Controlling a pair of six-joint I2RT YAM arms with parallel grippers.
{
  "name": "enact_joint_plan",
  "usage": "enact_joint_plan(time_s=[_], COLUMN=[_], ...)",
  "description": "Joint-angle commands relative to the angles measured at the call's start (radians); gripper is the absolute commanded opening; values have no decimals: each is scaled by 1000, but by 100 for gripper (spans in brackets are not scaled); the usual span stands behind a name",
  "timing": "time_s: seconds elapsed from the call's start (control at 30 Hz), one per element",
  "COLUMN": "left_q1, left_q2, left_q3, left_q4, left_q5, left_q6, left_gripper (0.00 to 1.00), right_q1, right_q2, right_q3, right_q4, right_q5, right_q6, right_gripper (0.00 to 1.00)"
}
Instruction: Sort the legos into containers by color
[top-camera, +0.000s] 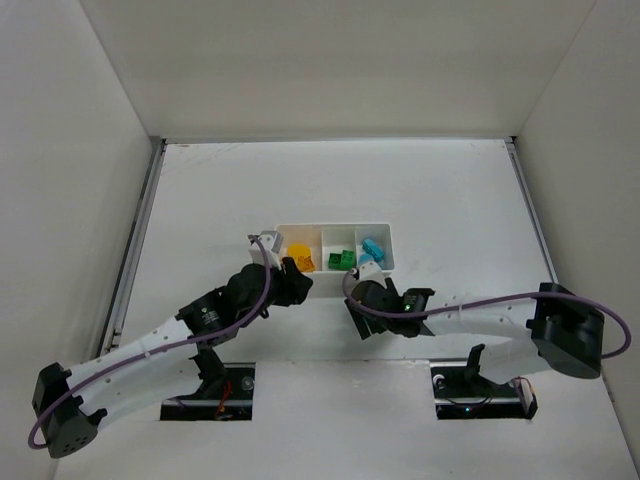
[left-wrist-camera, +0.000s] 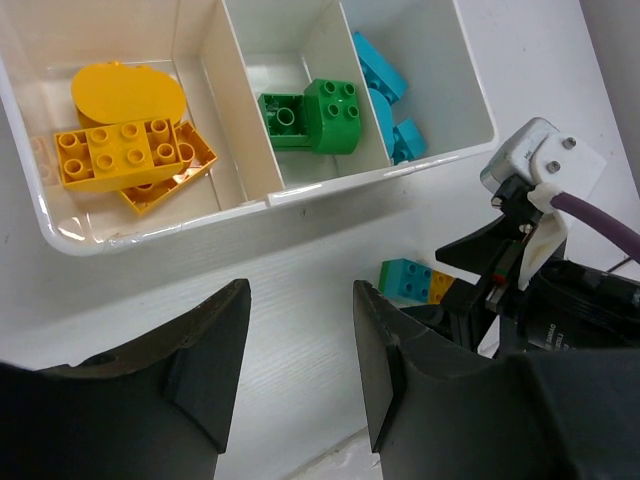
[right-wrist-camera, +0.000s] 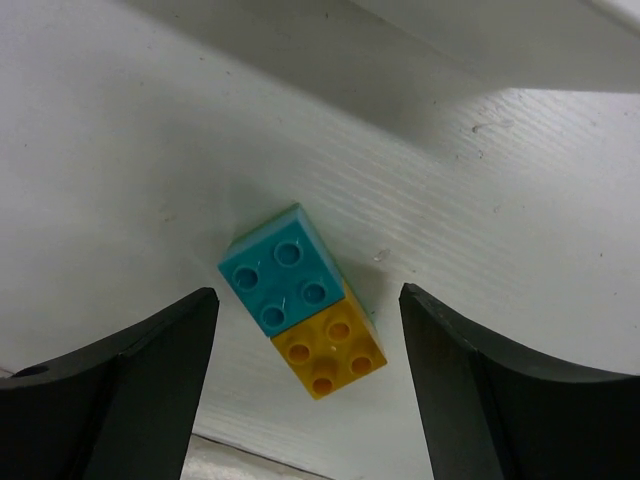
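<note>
The white tray (top-camera: 335, 226) holds yellow legos (left-wrist-camera: 120, 150) in its left compartment, green ones (left-wrist-camera: 315, 115) in the middle and cyan ones (left-wrist-camera: 385, 95) in the right. A cyan lego (right-wrist-camera: 280, 275) and a yellow lego (right-wrist-camera: 335, 350) lie side by side, touching, on the table in front of the tray; they also show in the left wrist view (left-wrist-camera: 415, 280). My right gripper (right-wrist-camera: 308, 300) is open, its fingers on either side of this pair and apart from it. My left gripper (left-wrist-camera: 300, 340) is open and empty over bare table in front of the tray's near wall (left-wrist-camera: 330, 190).
The two grippers are close together in front of the tray, left (top-camera: 298, 272) and right (top-camera: 358, 298). The right wrist's camera and purple cable (left-wrist-camera: 560, 190) sit just right of the left fingers. White walls enclose the table.
</note>
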Motion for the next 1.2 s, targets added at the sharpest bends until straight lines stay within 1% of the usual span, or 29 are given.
enact_joint_plan(time_s=[0.0,0.07,0.13,0.23,0.4,0.5,0.67,0.77,0.87,1.0,1.07,1.17], left_q1=[-1,-4,-2,3,2,6,-7,-11,-17,-33,-48,-86], left_q2=[-10,-18,-24,-26,-32,-37,-63,-98,-154,-205,-208,-176], left_q3=[-11,-17,-22,-26,-35,-35,-42,-74,-129,-199,-226,-255], left_q4=[11,9,6,3,3,5,15,57,136,283,352,461], left_q5=[5,5,5,5,5,5,4,4,1,7,7,10], left_q6=[-5,-8,-11,-14,-25,-30,-57,-111,-177,-241,-257,-270], left_gripper=[43,43,43,43,43,43,43,43,43,43,44,48], right_q1=[-20,-21,-21,-21,-34,-49,-84,-129,-172,-216,-245,-287], right_q2=[28,41,44,29,-25,-53,-125,-192,-244,-280,-291,-301], right_q3=[48,50,51,48,25,4,-19,-35,-42,-58,-70,-103], right_q4=[73,81,92,106,139,173,257,354,437,559,606,694], right_q5=[-12,-12,-12,-8,-21,-46,-107,-187,-253,-337,-368,-415], right_q6=[-44,-46,-46,-40,-29,-18,17,49,106,181,224,311], right_gripper=[76,71,63,53,42,37,33,32,32,30,30,29])
